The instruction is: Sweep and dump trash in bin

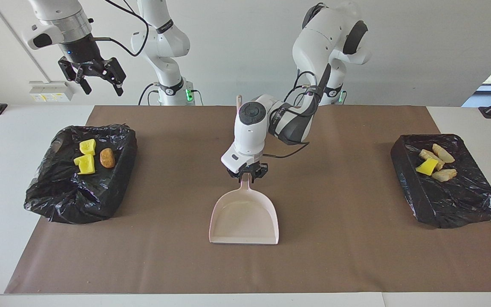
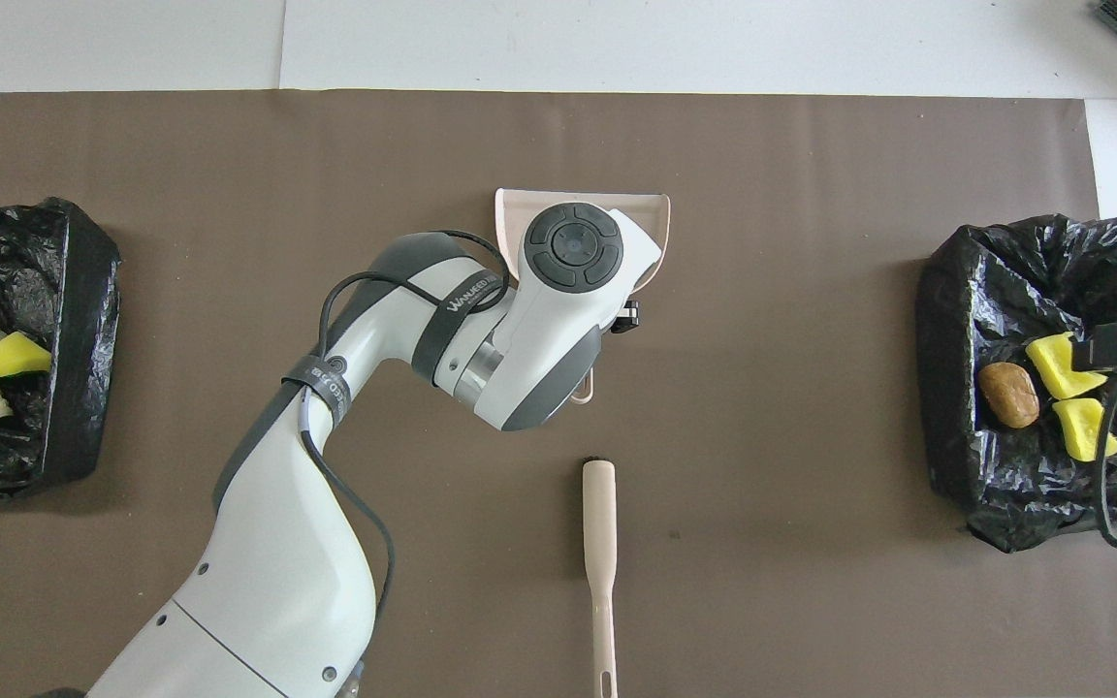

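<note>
Across 2 bins (image 1: 81, 170) (image 1: 448, 183): 7 trash pcs (image 1: 87, 164), 3+4.

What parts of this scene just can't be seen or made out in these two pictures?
- Left gripper at the dustpan handle: overhead, the arm's own wrist covers it and most of the pan.
- Brush: overhead, the bottom edge cuts off its end; facing, the arm hides all but a tip.
- Right gripper: overhead, nearly all outside the frame.
</note>
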You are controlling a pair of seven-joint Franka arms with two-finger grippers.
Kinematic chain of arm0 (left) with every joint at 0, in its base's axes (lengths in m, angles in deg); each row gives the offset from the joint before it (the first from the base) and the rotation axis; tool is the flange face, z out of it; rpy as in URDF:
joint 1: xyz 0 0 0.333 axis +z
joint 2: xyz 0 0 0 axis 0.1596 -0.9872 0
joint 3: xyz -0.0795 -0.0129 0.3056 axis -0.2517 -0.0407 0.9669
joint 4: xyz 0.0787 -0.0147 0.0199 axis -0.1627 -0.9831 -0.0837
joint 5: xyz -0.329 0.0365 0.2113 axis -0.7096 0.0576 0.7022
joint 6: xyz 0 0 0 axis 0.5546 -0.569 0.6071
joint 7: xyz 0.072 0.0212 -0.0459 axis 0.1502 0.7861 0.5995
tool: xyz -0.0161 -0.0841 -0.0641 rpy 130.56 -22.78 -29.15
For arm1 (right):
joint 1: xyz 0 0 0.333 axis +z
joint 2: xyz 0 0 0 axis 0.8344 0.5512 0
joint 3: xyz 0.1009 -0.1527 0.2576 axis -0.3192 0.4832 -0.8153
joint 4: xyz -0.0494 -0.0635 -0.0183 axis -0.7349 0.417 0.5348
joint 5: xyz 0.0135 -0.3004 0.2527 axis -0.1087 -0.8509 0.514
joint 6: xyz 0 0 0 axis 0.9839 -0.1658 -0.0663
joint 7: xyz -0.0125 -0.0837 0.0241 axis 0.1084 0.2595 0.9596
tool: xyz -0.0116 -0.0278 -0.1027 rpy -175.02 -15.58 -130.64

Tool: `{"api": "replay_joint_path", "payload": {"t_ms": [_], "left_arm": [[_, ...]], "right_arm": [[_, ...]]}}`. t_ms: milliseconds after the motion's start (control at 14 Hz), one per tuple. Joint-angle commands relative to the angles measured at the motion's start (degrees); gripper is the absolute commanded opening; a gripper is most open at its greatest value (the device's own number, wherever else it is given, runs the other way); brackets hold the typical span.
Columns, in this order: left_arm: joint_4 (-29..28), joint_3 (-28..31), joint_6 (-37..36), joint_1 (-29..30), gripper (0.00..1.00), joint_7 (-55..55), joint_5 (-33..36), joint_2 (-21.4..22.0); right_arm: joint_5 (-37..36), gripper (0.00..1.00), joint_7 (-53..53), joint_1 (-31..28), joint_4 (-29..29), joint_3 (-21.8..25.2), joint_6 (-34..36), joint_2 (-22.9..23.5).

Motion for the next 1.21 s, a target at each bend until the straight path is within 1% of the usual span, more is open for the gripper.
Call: {"api": "replay_joint_path", "payload": {"t_ms": [0,143,286,357,500,571,786,857,1000,1143], "left_arm": [[-9.4,-0.1,-0.4,3.2,1.0,-6.2,0.8,9.9],[-15.3,-0.1,-0.5,6.3,1.0,-13.2,0.8,16.2],[-19.9,-0.1,-0.6,10.3,1.0,-19.3,0.8,22.0],[-21.7,-0.1,-1.2,12.7,1.0,-22.3,0.8,24.9],[-22.2,-0.1,-5.9,16.8,1.0,-30.3,0.7,28.7],[-21.7,-0.1,-7.9,18.5,1.0,-34.3,0.7,30.3],[-18.4,0.3,-13.1,24.2,1.0,-40.7,0.3,33.8],[-15.9,0.5,-16.1,25.8,1.0,-42.9,0.1,33.8],[-9.2,0.6,-24.1,29.3,1.0,-46.5,-1.4,33.6],[-5.4,0.6,-29.2,30.9,1.0,-48.4,-2.2,33.2]], "right_arm": [[1.1,1.0,-0.2,-0.2,0.4,0.0,1.2,-0.2],[1.1,1.0,-0.2,-0.2,0.4,0.0,1.2,-0.2],[1.0,1.0,-0.3,-0.7,0.3,0.0,1.3,-0.2],[0.9,1.0,-0.4,-0.9,0.3,0.2,1.2,-0.1],[0.8,1.0,-0.5,-0.7,0.3,0.2,1.2,0.0],[0.7,1.0,-0.6,-0.4,0.3,0.2,1.2,0.1],[0.7,1.0,-0.6,-0.1,0.3,0.6,1.2,0.1],[0.7,1.0,-0.6,-0.1,0.3,0.6,1.2,0.1],[0.7,1.0,-0.6,0.0,0.3,0.6,1.2,0.2],[0.7,1.0,-0.6,0.2,0.3,0.7,1.2,0.2]]}}
